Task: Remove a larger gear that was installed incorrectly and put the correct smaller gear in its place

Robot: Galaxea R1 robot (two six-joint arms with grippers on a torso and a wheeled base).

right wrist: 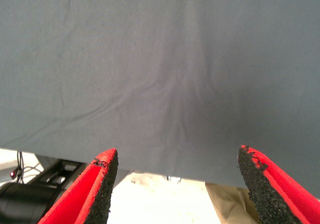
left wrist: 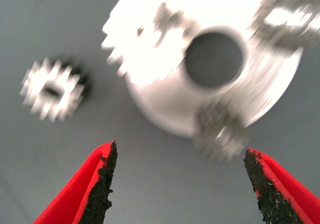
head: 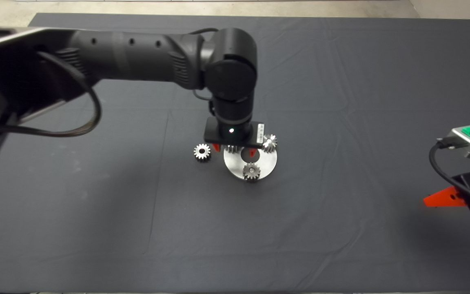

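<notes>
Head view: we see a round silver disc (head: 269,162) lying flat on the dark mat (head: 341,102) near the middle of the worktop, with a hole through its centre. The larger gear (left wrist: 142,44) sits on the disc beside that hole; from above it is almost wholly hidden under the left wrist, and only a few teeth show (head: 230,148). In the left wrist view it is the widest of the toothed wheels, and blurred. The smaller gear (head: 202,152) lies loose on the mat just beside the disc, apart from it, on the side the left arm comes from; the left wrist view shows it off the disc as well (left wrist: 52,90). Two more small gears sit on the disc: one (head: 251,171) at the near edge and one (head: 269,142) at the far right edge.

The left hand (head: 235,150) hangs straight over the disc, its red fingers (left wrist: 92,184) spread wide with nothing between them; the disc and gears lie beyond the fingertips in the wrist view.

The right hand (head: 443,199) waits at the worktop's right edge, well apart from the gears. Its fingers (right wrist: 97,189) stand wide apart and hold nothing, with only bare mat and the worktop's edge beyond them.
</notes>
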